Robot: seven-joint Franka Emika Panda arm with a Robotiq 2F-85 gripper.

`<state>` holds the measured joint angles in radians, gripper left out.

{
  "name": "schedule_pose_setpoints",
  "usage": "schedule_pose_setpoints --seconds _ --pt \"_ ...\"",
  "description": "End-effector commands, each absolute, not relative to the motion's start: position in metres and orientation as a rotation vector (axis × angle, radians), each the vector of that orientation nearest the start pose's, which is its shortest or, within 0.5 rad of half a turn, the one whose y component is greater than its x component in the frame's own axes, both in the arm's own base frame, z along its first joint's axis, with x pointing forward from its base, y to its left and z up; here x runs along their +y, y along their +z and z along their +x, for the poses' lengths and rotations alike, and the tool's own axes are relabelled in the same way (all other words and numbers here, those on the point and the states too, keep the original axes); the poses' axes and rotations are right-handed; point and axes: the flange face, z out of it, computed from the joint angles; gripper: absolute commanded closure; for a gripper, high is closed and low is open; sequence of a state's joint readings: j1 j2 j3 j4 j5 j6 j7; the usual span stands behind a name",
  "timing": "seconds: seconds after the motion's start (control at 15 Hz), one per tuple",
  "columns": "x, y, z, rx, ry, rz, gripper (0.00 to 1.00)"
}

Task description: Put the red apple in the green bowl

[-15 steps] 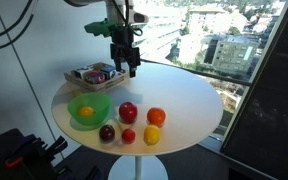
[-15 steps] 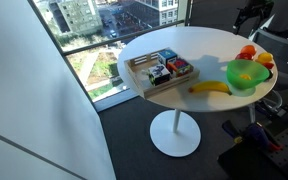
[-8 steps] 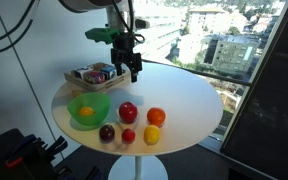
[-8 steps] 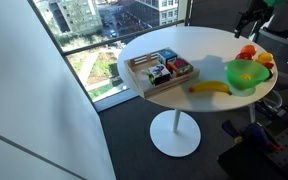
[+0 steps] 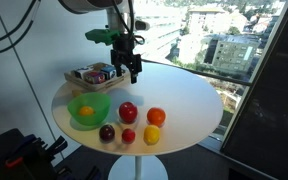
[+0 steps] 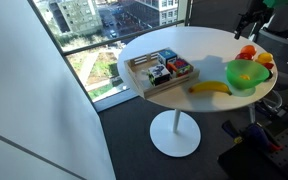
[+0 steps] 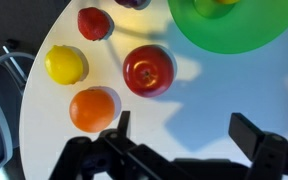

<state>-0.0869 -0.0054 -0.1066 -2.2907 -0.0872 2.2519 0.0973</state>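
The arm (image 5: 92,5) is bent over from up high. The gripper (image 5: 132,72) is pointed straight down and is held up in the air. In the wrist view, its two dark fingers (image 7: 121,127) are seen spread wide apart.

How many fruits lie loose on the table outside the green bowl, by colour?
Red: 2, the apple and a smaller fruit
Dark maroon: 1, a round fruit
Orange: 1, the orange
Yellow: 2, the lemon and the banana
Total: 6
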Motion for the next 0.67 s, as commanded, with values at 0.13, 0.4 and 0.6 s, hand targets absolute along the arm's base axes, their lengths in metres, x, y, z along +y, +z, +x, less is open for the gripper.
schedule_pose_setpoints --seconds 0.13,0.4,0.6 --pt "-0.105 0.334 0.499 0.395 0.120 -3.180 0.00" --pt "-0.111 0.316 0.497 0.433 0.144 -3.181 0.00" --pt "-0.118 0.304 0.496 0.485 0.170 -3.172 0.00"
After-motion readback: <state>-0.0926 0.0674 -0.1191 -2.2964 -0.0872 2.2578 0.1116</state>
